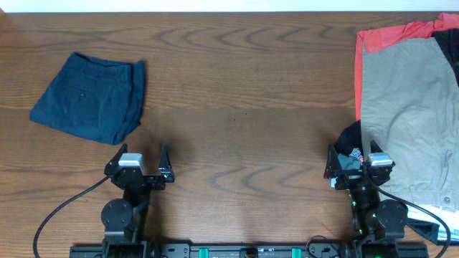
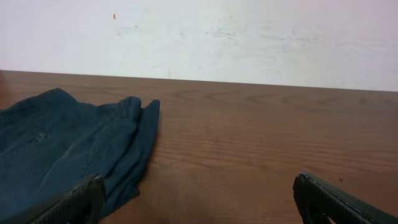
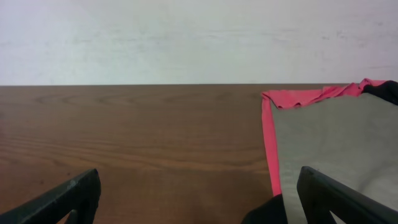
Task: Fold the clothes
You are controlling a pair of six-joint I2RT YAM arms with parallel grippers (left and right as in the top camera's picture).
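Both our claws, left [image 1: 141, 159] and right [image 1: 351, 159], hang spread and empty. Navy shorts [image 1: 93, 97] lie folded far left; khaki shorts [image 1: 409, 107] top the right pile. We should pinch their waistband corners cleanly.

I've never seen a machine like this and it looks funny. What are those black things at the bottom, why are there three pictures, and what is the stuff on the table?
The black things are two robot arms sitting at a wooden table. Each arm ends in a two-fingered pincer. The big picture is taken from above. There you see the left pincer and the right pincer. The other two pictures come from little cameras on the arms' wrists, so each looks out between its own dark fingers.

On the table are clothes to fold. On the left lie navy shorts, already folded up small. On the right is a pile: big khaki shorts on top of a red shirt, with a black printed top poking out near the right pincer.

Both pincers are open and hold nothing.
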